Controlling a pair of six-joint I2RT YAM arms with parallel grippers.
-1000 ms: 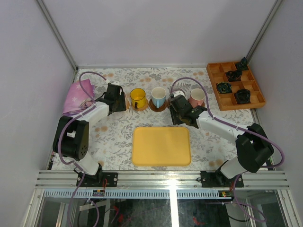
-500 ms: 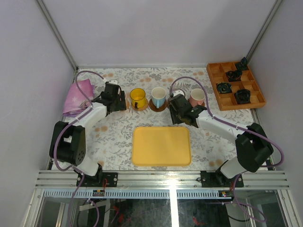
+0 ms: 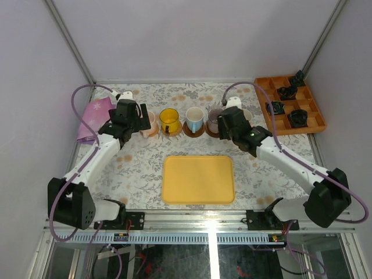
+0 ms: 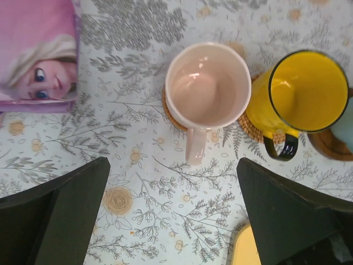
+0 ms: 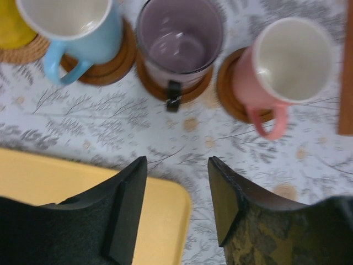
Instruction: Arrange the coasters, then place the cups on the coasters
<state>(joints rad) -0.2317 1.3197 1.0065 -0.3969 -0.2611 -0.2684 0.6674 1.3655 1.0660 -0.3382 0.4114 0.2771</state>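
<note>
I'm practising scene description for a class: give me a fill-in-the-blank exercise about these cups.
The pale pink cup stands on a ___. The purple cup stands ___ the blue cup and the salmon cup. The yellow cup has a ___ handle.
Missing: coaster; between; black.

yellow cup (image 5: 12,22): was cut off at your right wrist view's top-left corner.
white-and-blue cup (image 4: 346,128): you got only a sliver at the left wrist view's right edge.
black objects (image 3: 299,118): were too small for you to identify.
</note>
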